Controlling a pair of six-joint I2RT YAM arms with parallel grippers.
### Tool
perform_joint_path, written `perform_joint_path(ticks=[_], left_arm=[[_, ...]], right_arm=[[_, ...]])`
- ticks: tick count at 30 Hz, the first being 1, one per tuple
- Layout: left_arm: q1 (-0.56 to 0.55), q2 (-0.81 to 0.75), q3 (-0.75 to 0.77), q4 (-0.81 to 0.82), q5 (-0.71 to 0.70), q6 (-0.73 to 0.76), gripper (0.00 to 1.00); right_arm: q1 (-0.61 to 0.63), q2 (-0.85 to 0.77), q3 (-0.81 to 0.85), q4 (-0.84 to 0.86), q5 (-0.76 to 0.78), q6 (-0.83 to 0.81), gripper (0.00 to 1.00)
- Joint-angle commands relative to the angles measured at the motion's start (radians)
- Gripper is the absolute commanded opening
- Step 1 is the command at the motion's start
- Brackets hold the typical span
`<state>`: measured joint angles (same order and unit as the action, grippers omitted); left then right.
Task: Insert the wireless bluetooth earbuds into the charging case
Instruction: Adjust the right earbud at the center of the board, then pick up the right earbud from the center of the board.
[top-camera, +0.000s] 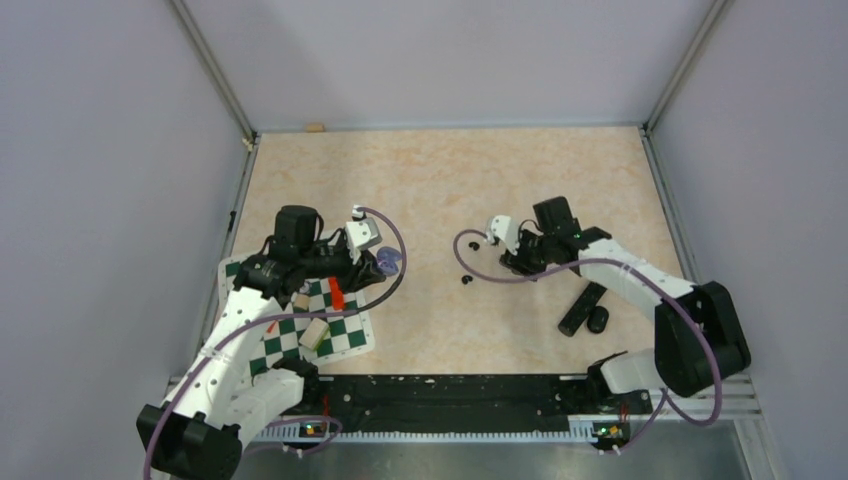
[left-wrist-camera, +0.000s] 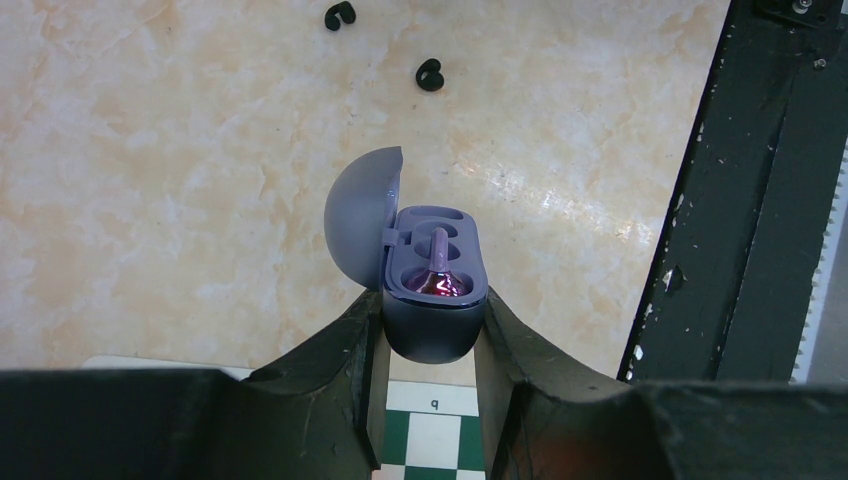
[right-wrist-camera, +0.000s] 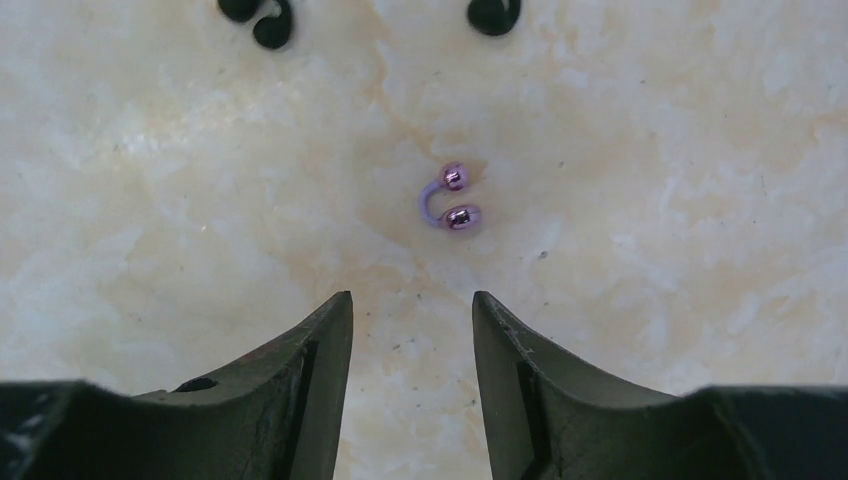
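The left hand (left-wrist-camera: 430, 310) is closed on the charging case (left-wrist-camera: 432, 338), a small, smooth, pebble-shaped case of bluish-lavender grey plastic. Its two black fingers press against the case's left and right sides. The hinged lid (left-wrist-camera: 360, 215) is swung open to the left, showing the translucent purple inside. One earbud (left-wrist-camera: 438, 272), a lilac piece with a shiny pinkish-purple end, sits in the nearer socket, and a second socket shows beyond it. Under the hand lies the edge of a green-and-white checkered mat (left-wrist-camera: 432, 435). Past the case, two small black C-shaped pieces (left-wrist-camera: 430, 75) lie apart from each other on the pale marbled worktop (left-wrist-camera: 150, 200).

The right hand (right-wrist-camera: 412, 297) has its jaws parted with nothing between them. Just ahead of its fingertips and touching neither, the second earbud (right-wrist-camera: 448, 198) lies on the worktop: two shiny purple beads joined by a curved lilac band. The black pieces lie farther on, at the edge of that view.

From above, the two hands are well apart, with the black pieces between them. A long black cylinder (top-camera: 583, 308) lies on the worktop beside the right arm (top-camera: 630, 275).
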<state>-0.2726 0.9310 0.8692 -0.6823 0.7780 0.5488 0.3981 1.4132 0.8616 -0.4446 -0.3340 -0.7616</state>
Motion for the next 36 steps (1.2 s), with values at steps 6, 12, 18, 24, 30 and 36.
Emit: perform_joint_path(ticks=[6,12,18,24,30,36], left_arm=[[0.006,-0.014,0.005,0.008,0.027,0.006,0.0],[0.007,-0.02,0.007,0.004,0.027,0.008,0.0],[0.009,-0.027,0.006,0.004,0.032,0.008,0.0],[0.009,-0.038,0.006,0.004,0.036,0.012,0.0],[0.009,-0.041,0.004,0.003,0.038,0.014,0.0],[0.009,-0.052,0.001,0.003,0.041,0.015,0.0]], right_arm=[[0.02,-0.192,-0.308,0.341,-0.037,-0.492,0.49],[0.023,-0.159,-0.338,0.419,-0.053,-0.541,0.47],[0.036,-0.106,-0.357,0.467,-0.031,-0.582,0.42],[0.067,-0.052,-0.355,0.455,-0.008,-0.612,0.37],[0.102,-0.001,-0.34,0.454,0.032,-0.601,0.33],[0.112,0.034,-0.325,0.476,0.083,-0.551,0.28]])
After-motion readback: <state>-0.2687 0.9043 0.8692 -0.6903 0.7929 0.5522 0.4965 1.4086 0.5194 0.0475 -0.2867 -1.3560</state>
